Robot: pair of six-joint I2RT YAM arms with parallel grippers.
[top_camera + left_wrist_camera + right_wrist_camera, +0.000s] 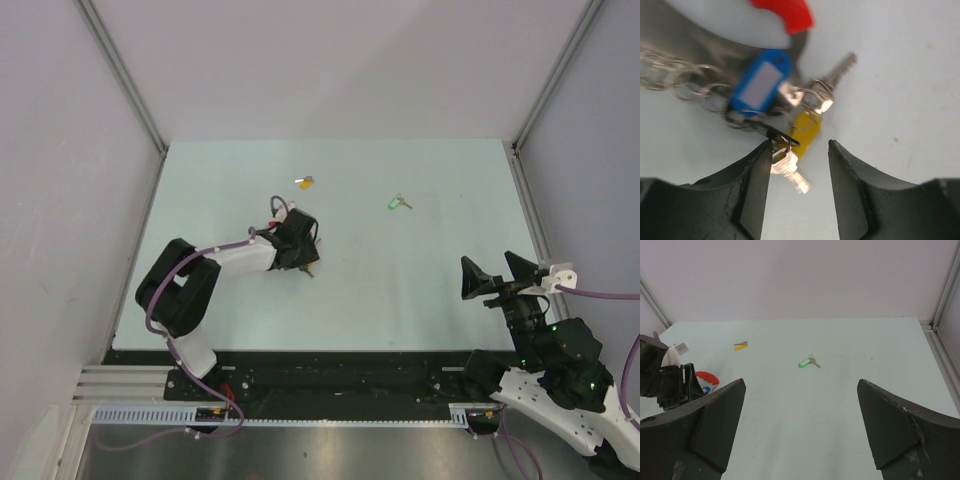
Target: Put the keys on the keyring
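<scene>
While the left gripper (pixel 800 150) straddles the keyring (pixel 760 85) on the table, unclamped, and the right gripper (pixel 801 384) hangs wide open, we advise centring before clamping, lest only the yellow tag (pixel 807 131) be pinched. The green-headed key (pixel 399 203) and yellow-headed key (pixel 306 182) lie loose beyond.

Left gripper (pixel 298 248) is pointing down at the keyring (pixel 282 210), left of the table's (pixel 420 300) centre. Yellow key (pixel 306 182) and green key (pixel 398 203) are lying nearer the far edge. Right gripper (pixel 495 273) is gaping by the right edge.
</scene>
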